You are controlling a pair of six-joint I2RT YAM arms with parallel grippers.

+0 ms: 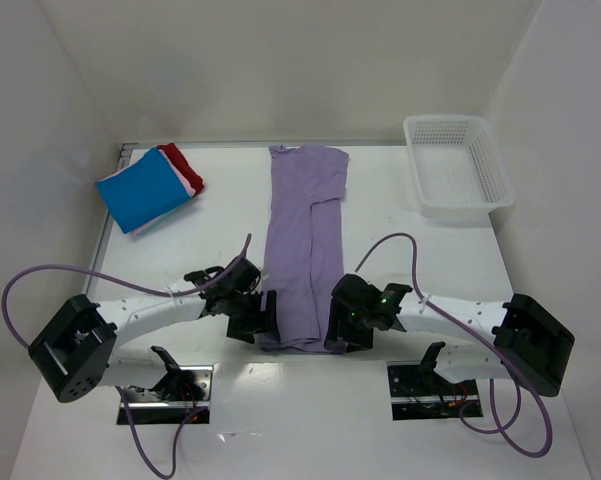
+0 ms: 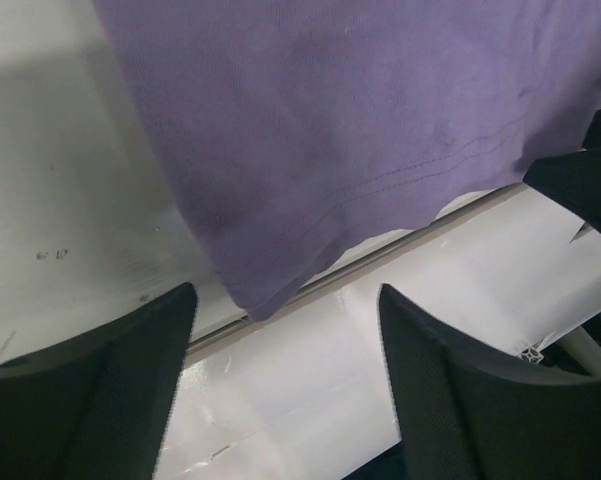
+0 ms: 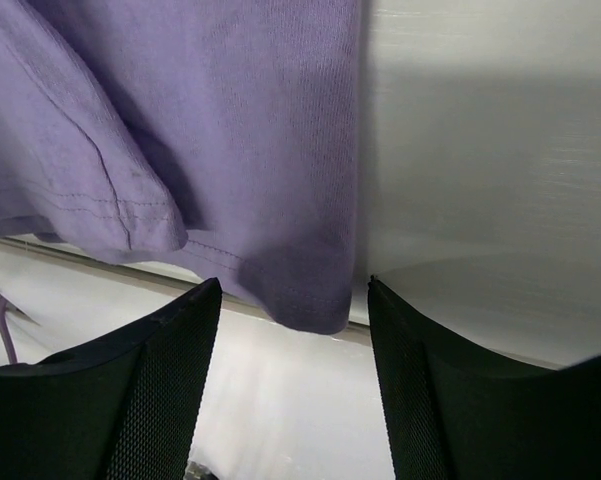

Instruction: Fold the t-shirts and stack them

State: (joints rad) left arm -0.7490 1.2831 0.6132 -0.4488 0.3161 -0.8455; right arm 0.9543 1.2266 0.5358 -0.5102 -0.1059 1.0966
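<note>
The lavender t-shirt (image 1: 305,230) lies folded lengthwise into a long narrow strip down the middle of the table, collar end far, hem end near. My left gripper (image 1: 265,318) sits at the hem's left corner and my right gripper (image 1: 337,328) at its right corner. In the left wrist view the shirt (image 2: 360,130) ends in a corner just ahead of the open gripper (image 2: 285,292). The right wrist view has the hem corner of the shirt (image 3: 230,120) hanging between the tips of the open gripper (image 3: 293,285), untouched by either pad. Folded blue (image 1: 145,190), pink (image 1: 188,184) and red (image 1: 185,165) t-shirts are stacked at the back left.
A white mesh basket (image 1: 455,165) stands at the back right corner. White walls close in the table on three sides. Purple cables loop from both arms over the near part of the table (image 1: 430,260). The shirt's hem lies close to the table's near seam (image 2: 380,255).
</note>
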